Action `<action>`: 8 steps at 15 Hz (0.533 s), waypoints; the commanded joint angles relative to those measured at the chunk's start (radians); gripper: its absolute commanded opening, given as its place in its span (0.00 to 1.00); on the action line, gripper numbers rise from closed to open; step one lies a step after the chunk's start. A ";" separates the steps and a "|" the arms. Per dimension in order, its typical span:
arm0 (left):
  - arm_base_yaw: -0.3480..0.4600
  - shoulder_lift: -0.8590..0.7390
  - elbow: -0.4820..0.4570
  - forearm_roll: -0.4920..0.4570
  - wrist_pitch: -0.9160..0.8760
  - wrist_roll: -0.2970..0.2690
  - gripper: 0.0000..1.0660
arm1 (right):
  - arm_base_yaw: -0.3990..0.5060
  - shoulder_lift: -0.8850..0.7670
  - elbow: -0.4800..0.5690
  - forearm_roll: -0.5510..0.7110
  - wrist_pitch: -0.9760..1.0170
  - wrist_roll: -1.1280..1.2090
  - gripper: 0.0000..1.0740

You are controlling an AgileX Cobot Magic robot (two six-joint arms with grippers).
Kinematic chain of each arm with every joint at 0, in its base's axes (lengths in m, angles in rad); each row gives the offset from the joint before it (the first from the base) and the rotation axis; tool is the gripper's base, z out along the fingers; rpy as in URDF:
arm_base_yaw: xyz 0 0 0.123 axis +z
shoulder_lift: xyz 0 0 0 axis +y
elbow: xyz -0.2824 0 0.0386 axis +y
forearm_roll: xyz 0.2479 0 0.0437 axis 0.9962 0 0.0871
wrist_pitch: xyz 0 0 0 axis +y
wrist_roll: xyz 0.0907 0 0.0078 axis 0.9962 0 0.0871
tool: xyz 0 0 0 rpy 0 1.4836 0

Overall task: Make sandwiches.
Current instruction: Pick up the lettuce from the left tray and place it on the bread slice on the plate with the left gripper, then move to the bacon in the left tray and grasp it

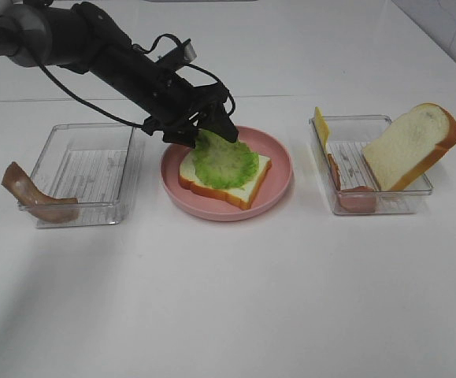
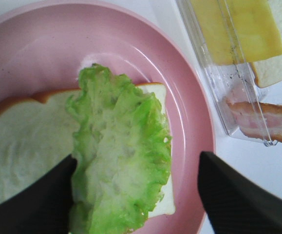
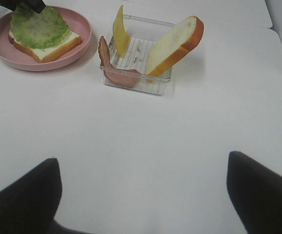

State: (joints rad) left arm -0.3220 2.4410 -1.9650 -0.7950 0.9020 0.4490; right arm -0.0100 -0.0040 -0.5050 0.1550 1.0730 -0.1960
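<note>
A bread slice (image 1: 242, 190) with ruffled green lettuce (image 1: 226, 161) on top lies on the pink plate (image 1: 279, 169). My left gripper (image 1: 204, 134) hovers at the lettuce's far edge, open. In the left wrist view its jaws stand wide apart around the lettuce (image 2: 121, 156), and one finger (image 2: 43, 195) touches the leaf's edge. My right gripper (image 3: 143, 158) is open and empty, high over bare table near the front; the exterior view does not show it. A brown bacon strip (image 1: 31, 193) hangs over the left tray's edge.
A clear left tray (image 1: 94, 126) stands left of the plate. A clear right tray (image 1: 369, 209) holds a yellow cheese slice (image 1: 320, 126), reddish ham (image 1: 357, 198) and a second bread slice (image 1: 413, 146) leaning on its far corner.
</note>
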 commanded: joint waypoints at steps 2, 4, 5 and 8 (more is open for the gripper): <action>0.001 -0.008 -0.002 0.039 -0.012 -0.008 0.75 | -0.005 -0.020 0.000 0.003 -0.005 -0.008 0.76; 0.001 -0.040 -0.002 0.114 -0.019 -0.031 0.76 | -0.005 -0.020 0.000 0.003 -0.005 -0.008 0.76; 0.001 -0.063 -0.002 0.168 -0.025 -0.050 0.76 | -0.005 -0.020 0.000 0.003 -0.005 -0.008 0.76; 0.001 -0.113 -0.004 0.317 -0.003 -0.172 0.76 | -0.005 -0.020 0.000 0.003 -0.005 -0.008 0.76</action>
State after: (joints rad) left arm -0.3220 2.3290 -1.9650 -0.4580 0.8950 0.2790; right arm -0.0100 -0.0040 -0.5050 0.1550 1.0730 -0.1960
